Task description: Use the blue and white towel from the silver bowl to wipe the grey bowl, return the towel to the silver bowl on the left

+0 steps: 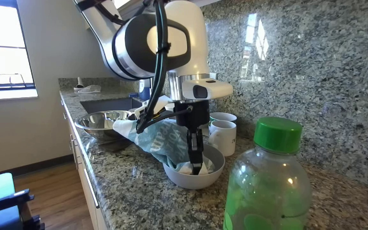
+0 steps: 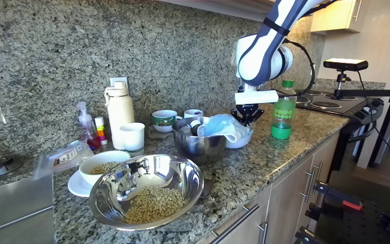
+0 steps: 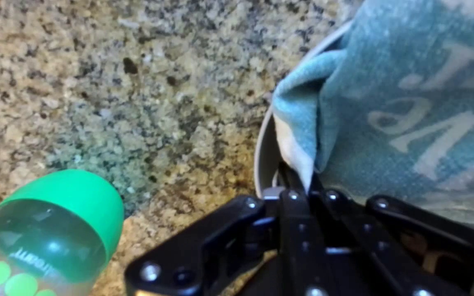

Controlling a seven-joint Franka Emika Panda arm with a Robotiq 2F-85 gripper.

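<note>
In the middle of the frame in an exterior view, the claw point(image 1: 196, 168) points straight down into the grey bowl point(image 1: 188, 182), its fingers clamped together on a pinch of the blue and white towel point(image 1: 164, 140). The rest of the towel spreads up and left over the rim, white lettering on its pale blue. In the wrist view, a white corner of it runs in between the fingers, below the centre of the frame.

In an exterior view, the silver bowl point(image 2: 185, 171) sits at the lower centre, apart from the towel, with pale tan grains point(image 2: 157, 205) inside. Behind it, the deep steel bowl point(image 2: 196, 149) holds a few small items point(image 2: 195, 126); the towel overlaps its right side, though I cannot tell whether they touch. A green-capped bottle point(image 2: 283, 113) stands upright on the speckled surface point(image 2: 262, 166) at the right of the frame.
</note>
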